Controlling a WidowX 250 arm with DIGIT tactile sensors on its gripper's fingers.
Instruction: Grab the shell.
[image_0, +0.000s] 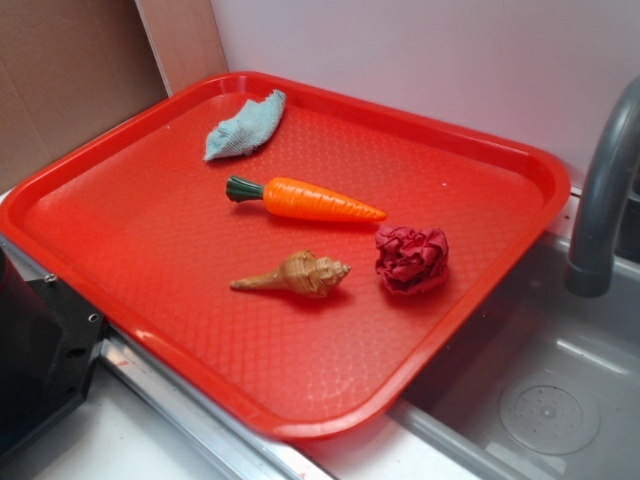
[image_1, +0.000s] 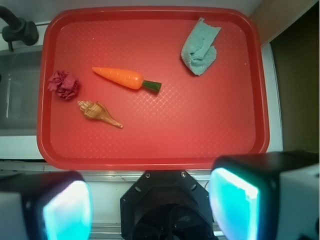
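The shell (image_0: 300, 273) is tan-brown and spiral, with a thin pointed tail. It lies on the red tray (image_0: 200, 310) near the front middle, tail pointing left. In the wrist view the shell (image_1: 97, 112) lies at the left of the tray (image_1: 200, 125), far ahead of my gripper (image_1: 150, 207). The gripper hovers above the tray's near edge, over the robot's black base, and is open. Its two pads (image_1: 67, 210) glow cyan, set wide apart with nothing between them. The gripper itself is out of the exterior view.
An orange carrot (image_0: 310, 200) with a green stem lies just behind the shell. A dark red crumpled cloth ball (image_0: 412, 260) sits to its right. A blue-green rag (image_0: 245, 125) lies at the far corner. A grey faucet (image_0: 605, 190) and sink (image_0: 540, 390) adjoin the tray's right side.
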